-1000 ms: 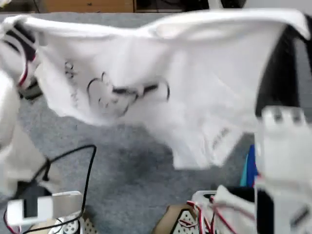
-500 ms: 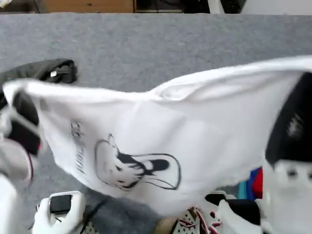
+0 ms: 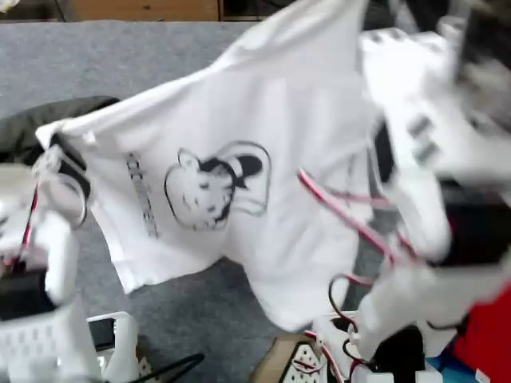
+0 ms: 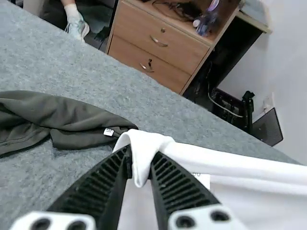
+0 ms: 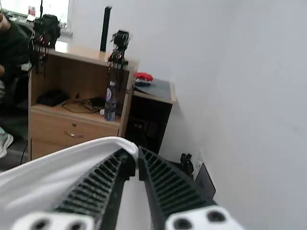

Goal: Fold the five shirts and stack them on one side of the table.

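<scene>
Grey tabletop (image 3: 200,72) runs back toward a wooden chest of drawers (image 4: 158,48). Its drawers are shut, so what is inside is hidden, and a bottle (image 4: 205,21) stands on top. A white shirt (image 3: 239,175) with a cartoon print hangs in the air above the tabletop, stretched between the two arms. The left claw (image 4: 140,160) is closed narrow on one bunched corner of it, low down and near a dark shirt (image 4: 53,122) that lies crumpled on the tabletop. The right claw (image 5: 135,160) is pinched on the opposite edge and raised much higher, so the cloth hangs slanted. The white shirt looks light, soft and limp. It will likely sag and swing, so I judge that holds at corners or hems, kept taut, suit it best.
</scene>
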{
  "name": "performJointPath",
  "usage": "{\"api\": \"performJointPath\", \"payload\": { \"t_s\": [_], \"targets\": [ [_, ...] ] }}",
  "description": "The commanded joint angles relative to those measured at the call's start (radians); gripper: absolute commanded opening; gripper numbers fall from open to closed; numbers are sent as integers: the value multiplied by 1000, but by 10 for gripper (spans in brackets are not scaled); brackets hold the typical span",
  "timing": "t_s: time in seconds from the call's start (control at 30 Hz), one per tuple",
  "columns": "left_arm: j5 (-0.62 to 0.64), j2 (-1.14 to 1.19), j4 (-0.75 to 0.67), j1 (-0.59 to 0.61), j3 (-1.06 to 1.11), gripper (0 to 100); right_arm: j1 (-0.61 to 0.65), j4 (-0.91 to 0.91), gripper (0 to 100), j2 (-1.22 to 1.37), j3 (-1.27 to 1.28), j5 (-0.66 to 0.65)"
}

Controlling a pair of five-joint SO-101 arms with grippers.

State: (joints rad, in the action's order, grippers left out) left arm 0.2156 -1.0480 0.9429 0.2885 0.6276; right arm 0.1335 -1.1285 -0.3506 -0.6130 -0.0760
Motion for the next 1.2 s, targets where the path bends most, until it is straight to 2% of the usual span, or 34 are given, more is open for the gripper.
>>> {"api": "performJointPath", "payload": {
  "t_s": [0.0,0.1,0.27,0.43,0.57,0.7,0.9,1.17],
  "targets": [
    [-9,145,-265,15,72,19,67,284,4,-7,323,-80],
    [-9,338,-351,14,18,19,93,526,4,-5,553,-133],
    [-9,713,-354,14,-272,19,94,804,4,73,771,-198],
    [-5,1035,-241,3,-663,19,70,911,4,246,734,-206],
    [-3,1268,-120,-3,-1002,19,54,927,4,426,559,-204],
    [-3,1504,-5,-5,-1350,19,35,881,4,616,315,-204],
    [-8,1804,252,-5,-1846,19,30,614,4,783,-38,-204],
    [-11,2031,488,-5,-2237,19,33,238,4,831,-234,-209]
  ]
}}
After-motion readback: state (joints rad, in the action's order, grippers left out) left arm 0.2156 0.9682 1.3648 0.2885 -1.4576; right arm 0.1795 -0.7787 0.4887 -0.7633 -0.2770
